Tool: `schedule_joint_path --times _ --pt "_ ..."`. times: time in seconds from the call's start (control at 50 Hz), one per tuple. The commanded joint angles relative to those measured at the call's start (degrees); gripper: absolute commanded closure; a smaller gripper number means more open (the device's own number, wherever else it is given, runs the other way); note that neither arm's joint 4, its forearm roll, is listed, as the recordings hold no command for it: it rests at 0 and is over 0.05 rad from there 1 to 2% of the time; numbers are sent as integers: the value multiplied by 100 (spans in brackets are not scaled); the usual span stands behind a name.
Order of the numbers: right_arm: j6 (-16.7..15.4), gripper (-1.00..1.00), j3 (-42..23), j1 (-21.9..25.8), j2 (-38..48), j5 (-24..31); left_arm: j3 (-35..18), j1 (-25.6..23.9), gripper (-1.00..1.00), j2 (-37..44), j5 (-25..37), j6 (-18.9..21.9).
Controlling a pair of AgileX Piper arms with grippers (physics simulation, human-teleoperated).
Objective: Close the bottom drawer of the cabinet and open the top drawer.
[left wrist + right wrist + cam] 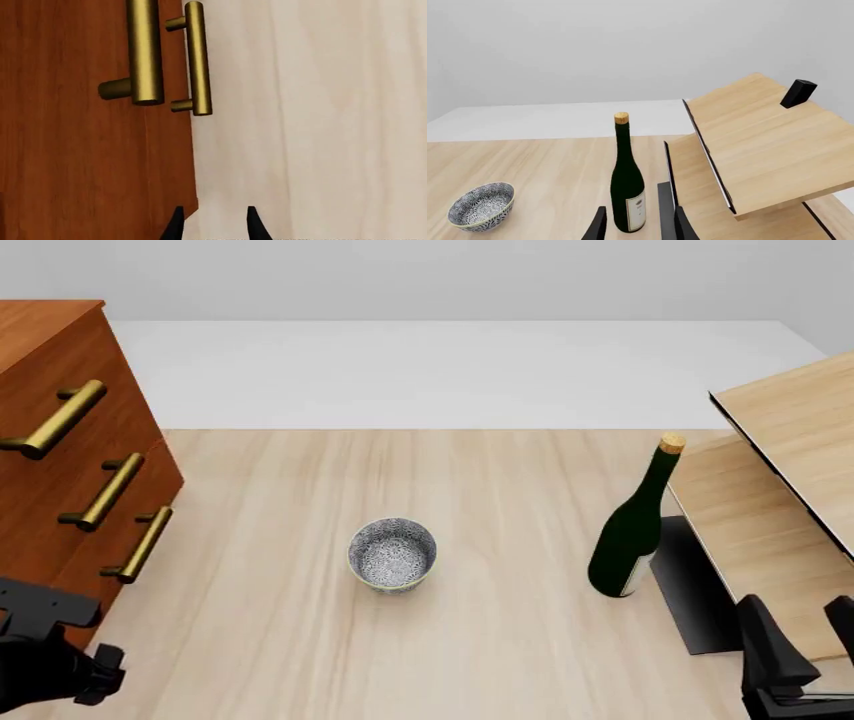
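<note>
I find the cabinet [54,360] at the left edge of the front view, bottom drawer [80,570] lowest and top drawer [60,400] uppermost. My left tool [213,225] sits open by the cabinet's front. My right tool [639,225] is open, empty, lower right. On the surface [267,640]: a bowl [392,554] centre, a bottle [635,530] right.

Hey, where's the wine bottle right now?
In the front view the green wine bottle stands upright on the right side of the table, right of the patterned bowl and just left of the pale wooden furniture.
</note>
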Motion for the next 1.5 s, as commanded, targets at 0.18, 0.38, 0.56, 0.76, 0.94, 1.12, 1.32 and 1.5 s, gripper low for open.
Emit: schedule_joint_path --times 0.18,0.38,0.56,0.76,0.94,1.12,1.32,1.5 --pt "-1 -100 8 -1 -30 19 -232 -304 -100 -161 194 -321" --pt "8 -100 8 -5 -21 9 -787 -1433 -100 122 614 -1311" --pt "21 -100 9 -10 32 -39 -1162 -2115 -100 207 800 -1856" --pt "36 -100 10 -12 74 -79 -1516 -2575 -100 187 888 -1731" --pt "46 -100 8 -19 85 -87 -1738 -3000 -100 174 783 -1599" --pt "50 -100 8 -21 66 -67 -1859 -3113 -100 -123 537 -741" --pt "67 -100 11 -41 20 -21 -1087 -2986 -100 -840 -699 1624" --pt "69 -100 11 -26 -24 24 -1073 -3044 -100 -840 -1097 2317"
